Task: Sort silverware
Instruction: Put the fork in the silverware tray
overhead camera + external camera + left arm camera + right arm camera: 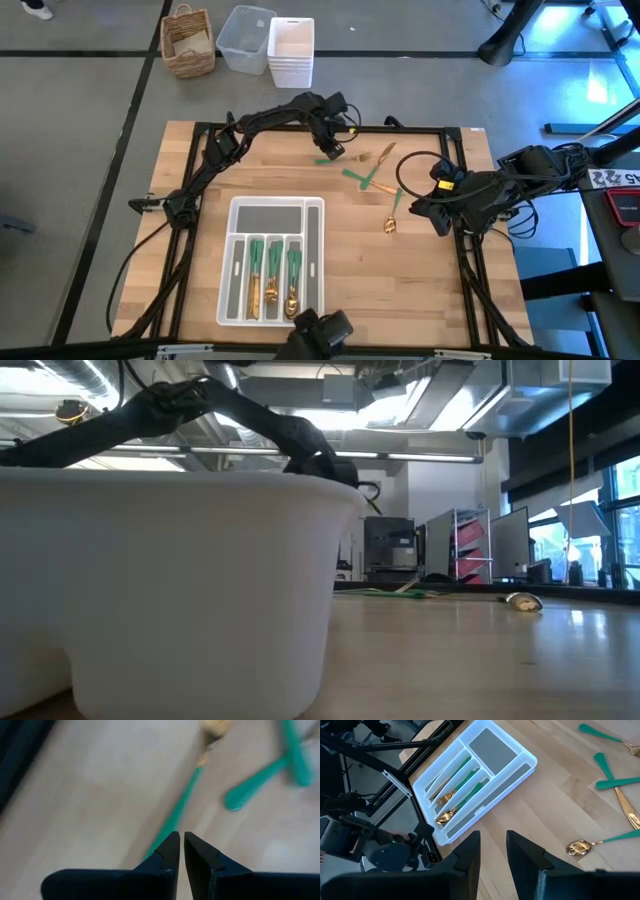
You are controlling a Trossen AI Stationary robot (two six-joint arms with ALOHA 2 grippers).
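Observation:
The silverware has green handles and gold heads. Some pieces lie in the white tray near the table's front. On the wood lie two crossed pieces, a gold piece and a spoon. My left gripper points down at the far centre, shut, above one green-handled piece that lies flat. My right gripper hangs open and empty high over the table's right side. My left gripper's shut fingers point down over the free end of the piece's green handle. The one fingertip hides that end, but it does not touch the handle. The piece lies flat on the table.
Beyond the far edge stand a wicker basket, a clear bin and stacked white bins. Black frame rails run along the table's sides. In the low view the tray's wall fills the left half.

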